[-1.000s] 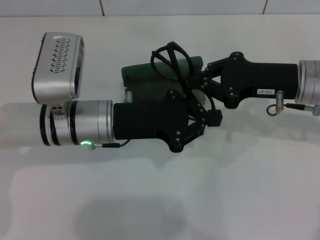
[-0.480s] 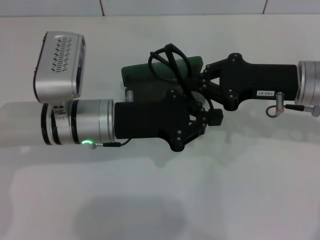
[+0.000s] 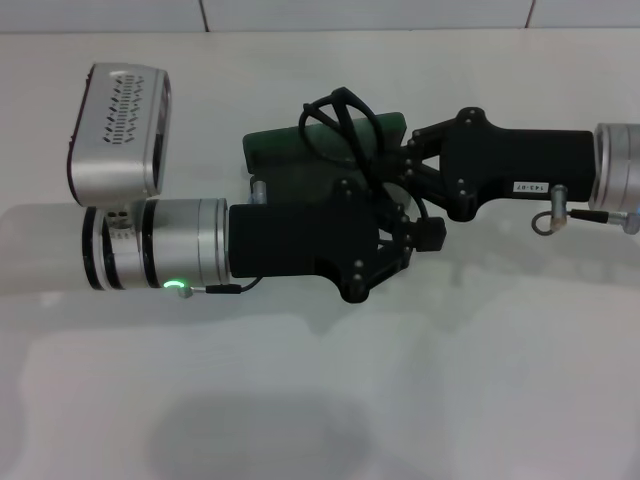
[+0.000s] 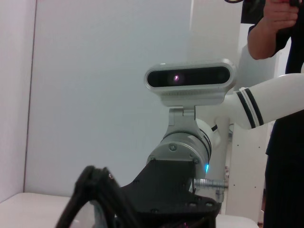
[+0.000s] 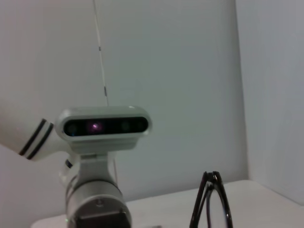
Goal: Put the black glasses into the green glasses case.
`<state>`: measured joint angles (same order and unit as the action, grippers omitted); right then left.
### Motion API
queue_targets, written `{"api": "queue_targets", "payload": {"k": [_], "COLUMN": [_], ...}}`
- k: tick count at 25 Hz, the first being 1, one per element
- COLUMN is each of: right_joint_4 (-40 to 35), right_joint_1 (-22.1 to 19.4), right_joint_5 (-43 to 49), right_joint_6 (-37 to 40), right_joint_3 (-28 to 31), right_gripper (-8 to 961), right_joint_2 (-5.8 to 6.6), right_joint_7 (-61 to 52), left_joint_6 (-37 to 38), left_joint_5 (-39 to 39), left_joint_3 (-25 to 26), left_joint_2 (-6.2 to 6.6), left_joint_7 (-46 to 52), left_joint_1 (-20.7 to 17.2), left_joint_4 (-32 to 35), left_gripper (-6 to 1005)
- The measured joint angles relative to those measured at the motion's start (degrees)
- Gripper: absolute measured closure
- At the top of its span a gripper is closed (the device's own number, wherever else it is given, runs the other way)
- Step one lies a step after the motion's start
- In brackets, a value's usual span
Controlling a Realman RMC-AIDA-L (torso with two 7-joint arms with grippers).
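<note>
- I have both grippers meeting over the green glasses case (image 3: 290,150); the black glasses (image 3: 340,120) are lifted just above it.
- The right gripper (image 3: 405,165) is clamped on the glasses; the left gripper (image 3: 400,240) is shut.
- Next, I judge: lower the glasses level into the case.

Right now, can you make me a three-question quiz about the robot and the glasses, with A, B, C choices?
1. Where are the glasses?
A. Above the case, between the two claws
B. Flat on the table, far from the arms
C. On the floor

2. What colour is the case?
A. Red
B. Green
C. Yellow

3. How is the case being reached?
A. Only the left arm is near it
B. No arm is near it
C. Both arms meet over it

Answers:
1. A: the black frame sticks up over the case where the left claw and right claw come together.
2. B: its edge shows dark green behind the arms.
3. C: the arms come in from both sides and cover much of it.
</note>
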<state>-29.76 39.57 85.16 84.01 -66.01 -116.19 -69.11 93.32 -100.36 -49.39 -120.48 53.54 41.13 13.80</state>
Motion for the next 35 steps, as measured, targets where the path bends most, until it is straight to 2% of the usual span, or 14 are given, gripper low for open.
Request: {"api": "queue_targets", "payload": {"k": [6,14,18,22,27,31,35], "right_joint_4": [-0.01,-2.50,-6.75,-10.79,-12.41,-12.42,-11.91], "right_joint_1": [-0.36,0.95,1.52,1.96,3.94,4.38,5.10], "right_joint_5": [0.00,0.68,0.71,2.45,7.79,7.54,5.81], "right_joint_6": [-3.97,-12.45,-17.07,-20.60,-28.37,-35.82,-40.82], "right_joint_3": [0.17,-2.97,-7.80,-13.32,-21.02,-28.40,-33.00], "right_gripper": [911,911,912,912,912,912,911], "right_joint_2": [0.11,0.37,0.44,0.55,0.09,0.02,0.00], "right_joint_7": [1.43,8.36,13.33,17.70,17.98,18.00,18.11], "left_joint_6": [-0.57,-3.90,-4.09,-4.29,-4.70,-4.79,-4.81], "left_joint_5": [-0.22,-0.37,-0.40,-0.44,-0.45,-0.45,-0.45], "left_joint_3": [0.00,0.07,0.01,0.04,0.15,0.32,0.35], "left_joint_2": [0.34,1.07,1.20,1.42,1.62,1.64,1.35], "left_joint_7": [0.11,1.43,3.58,4.32,4.33,3.91,3.80], "left_joint_1": [-1.51,-8.11,-11.91,-14.11,-14.84,-14.83,-14.53], "left_joint_4": [0.05,1.46,4.13,5.02,5.21,5.21,5.25], "left_gripper": [993,992,992,992,991,991,991]}}
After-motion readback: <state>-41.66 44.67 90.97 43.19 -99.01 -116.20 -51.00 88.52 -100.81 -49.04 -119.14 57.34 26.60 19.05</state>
